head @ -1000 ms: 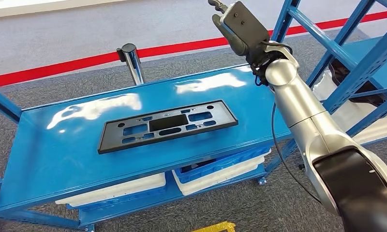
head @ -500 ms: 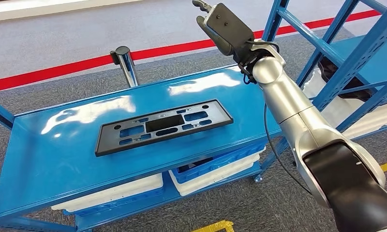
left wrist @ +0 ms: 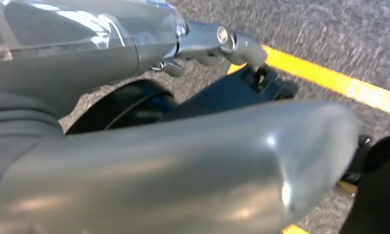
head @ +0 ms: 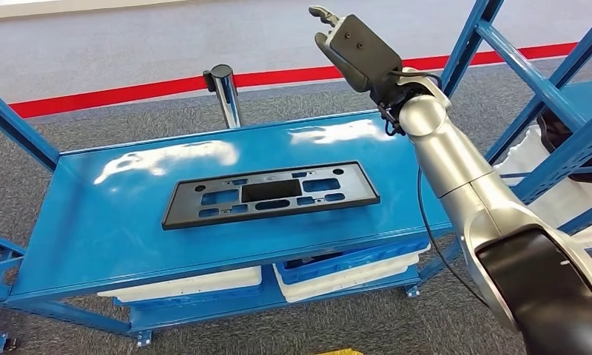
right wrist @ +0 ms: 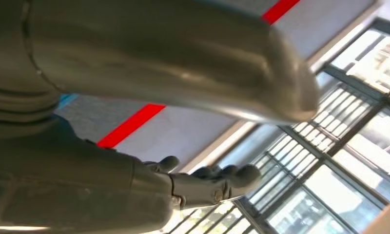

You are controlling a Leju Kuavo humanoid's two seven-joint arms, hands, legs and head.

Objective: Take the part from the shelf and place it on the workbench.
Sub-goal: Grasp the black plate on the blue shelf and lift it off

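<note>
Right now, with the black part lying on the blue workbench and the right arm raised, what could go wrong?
1. The right robot hand is raised above the far edge of the blue workbench; lowering the arm carelessly might strike that edge or the chrome post.
2. The black part lies flat and free on the glossy top, so a brush from the arm may slide it.
3. The blue shelf frame stands close beside the arm, and a swing could hit it.

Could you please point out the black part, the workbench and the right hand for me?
black part (head: 271, 194): head view, middle panel.
workbench (head: 115, 222): head view, bare blue top.
right hand (head: 356, 48): head view, back of hand.
</note>
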